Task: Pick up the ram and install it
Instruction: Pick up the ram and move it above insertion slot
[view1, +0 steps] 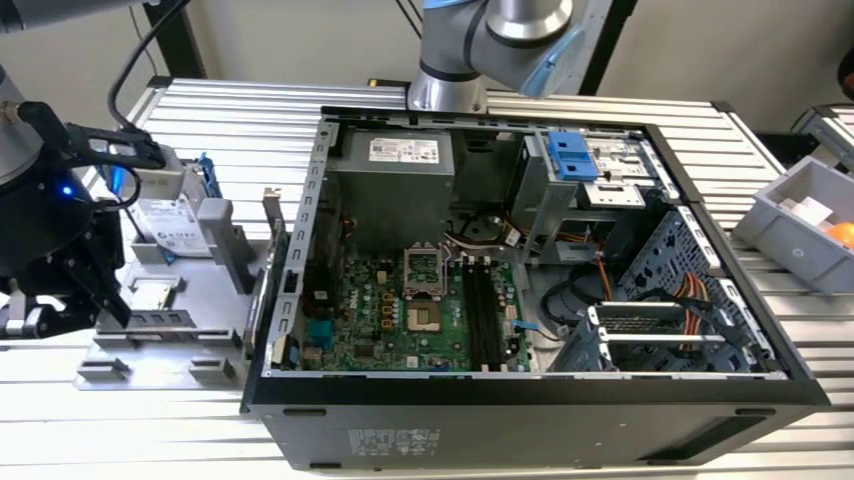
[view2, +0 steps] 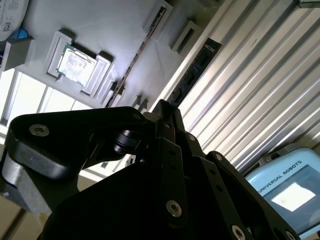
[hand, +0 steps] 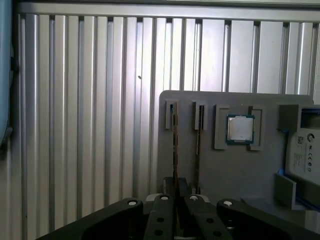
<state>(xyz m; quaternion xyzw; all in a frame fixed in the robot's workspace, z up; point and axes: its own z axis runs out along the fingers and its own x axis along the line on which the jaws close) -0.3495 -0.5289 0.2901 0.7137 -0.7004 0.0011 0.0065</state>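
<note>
The fingers (hand: 170, 186) are drawn in narrow, and in both wrist views the near end of the ram (hand: 174, 140) runs straight in between them. I take it they are pinched onto the stick, though the contact itself is hidden behind the fingertips. The gripper (hand: 176, 184) hangs over the outer edge of the grey tray (hand: 225, 170), at the far left of the frame in the exterior view, low over the ribbed table (hand: 90, 125).

The ram hangs on edge above the tray's outermost slot, lifted clear as far as I can see. A second stick (hand: 199, 145) stands just beside it in the next slot, parallel. Past that the square processor (hand: 240, 129) sits in its pocket, then the hard drive (hand: 305, 155) at the tray's other end.

Well apart from all this, in the centre of the exterior view, lies the open computer case (view1: 561, 430). Its green motherboard (view1: 387, 320) faces up, and the long dark memory slots (view1: 481, 310) run just to the exterior view's right of the processor socket (view1: 423, 270).

The step in hand, I'd say, is the pick-up itself — grip made, nothing installed. Leaving that slot called for a straight pull in the stick's own plane — the neighbour is close, and I'd expect a thin board to bind if tilted. Seating it would want the same squareness.
</note>
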